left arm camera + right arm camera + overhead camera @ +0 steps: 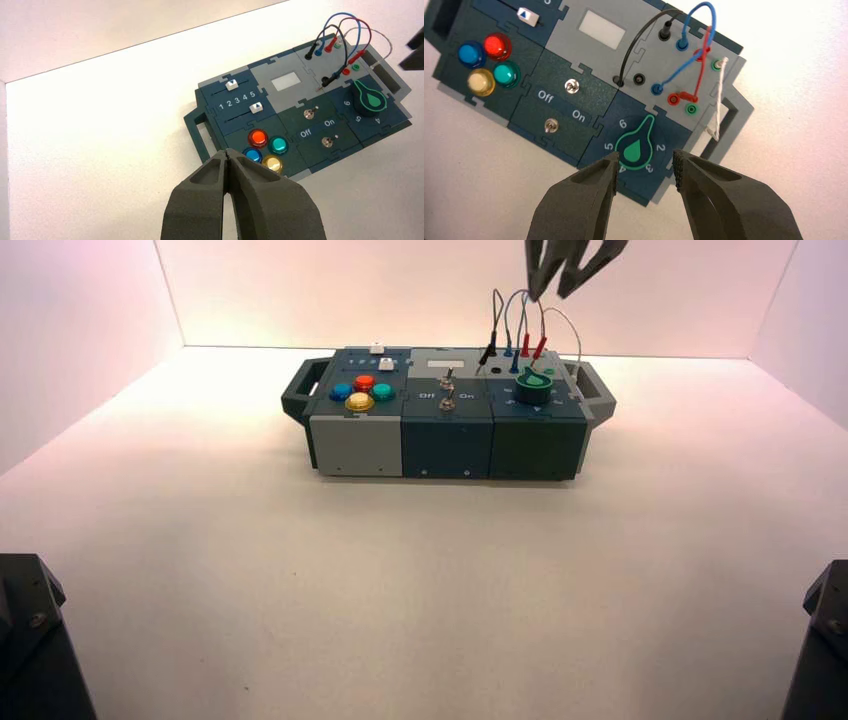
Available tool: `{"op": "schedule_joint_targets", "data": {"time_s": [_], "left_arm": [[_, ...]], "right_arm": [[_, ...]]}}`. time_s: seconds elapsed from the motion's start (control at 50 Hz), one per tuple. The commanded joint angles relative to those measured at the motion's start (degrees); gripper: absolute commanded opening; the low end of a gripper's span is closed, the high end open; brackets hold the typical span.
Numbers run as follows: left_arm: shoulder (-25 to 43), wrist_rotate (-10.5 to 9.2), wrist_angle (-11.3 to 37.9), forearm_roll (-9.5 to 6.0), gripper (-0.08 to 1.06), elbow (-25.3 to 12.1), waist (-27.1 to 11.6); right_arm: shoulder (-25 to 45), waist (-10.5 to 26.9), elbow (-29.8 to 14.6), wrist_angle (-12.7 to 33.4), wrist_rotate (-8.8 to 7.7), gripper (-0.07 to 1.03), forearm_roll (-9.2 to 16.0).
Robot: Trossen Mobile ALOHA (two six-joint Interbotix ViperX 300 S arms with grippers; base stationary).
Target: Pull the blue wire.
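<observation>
The blue wire (682, 42) arches in a loop over the grey socket panel at the box's back right, with both plugs seated in their sockets. It also shows in the high view (513, 360) and the left wrist view (345, 14). My right gripper (645, 167) is open and holds nothing; the green knob (634, 147) lies below its fingertips. In the high view, my right gripper (560, 285) hangs just above the wire loops without touching them. My left gripper (228, 156) is shut and empty, hovering off the box's left end near the coloured buttons (265, 150).
A red wire (698, 75), a black wire (634, 40) and a white wire (721, 100) share the socket panel; the white one's far end hangs loose over the right handle (598, 390). Two toggle switches (570, 86) marked Off and On sit mid-box, with sliders (231, 85) at back left.
</observation>
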Motion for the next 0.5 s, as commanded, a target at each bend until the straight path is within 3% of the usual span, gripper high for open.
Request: {"op": "schedule_joint_targets", "data": {"time_s": [0.02, 0.22, 0.42, 0.5], "left_arm": [[-0.3, 0.26, -0.6, -0.09, -0.03, -1.6, -0.2], [-0.7, 0.7, -0.5, -0.09, -0.03, -1.9, -0.4], [-0.7, 4.39, 2.3, -0.09, -0.03, -2.5, -1.9], [-0.4, 4.75, 3.7, -0.09, -0.03, -3.2, -2.5]], "right_arm": [[0.5, 0.4, -2.7, -0.2, -0.26, 0.57, 0.0], [4.0, 0.4, -4.8, -0.7, -0.09, 0.57, -0.6], [7.6, 0.4, -7.2, -0.8, 0.18, 0.57, -0.7], [8.6, 0.4, -7.8, -0.8, 0.26, 0.57, -0.7]]}}
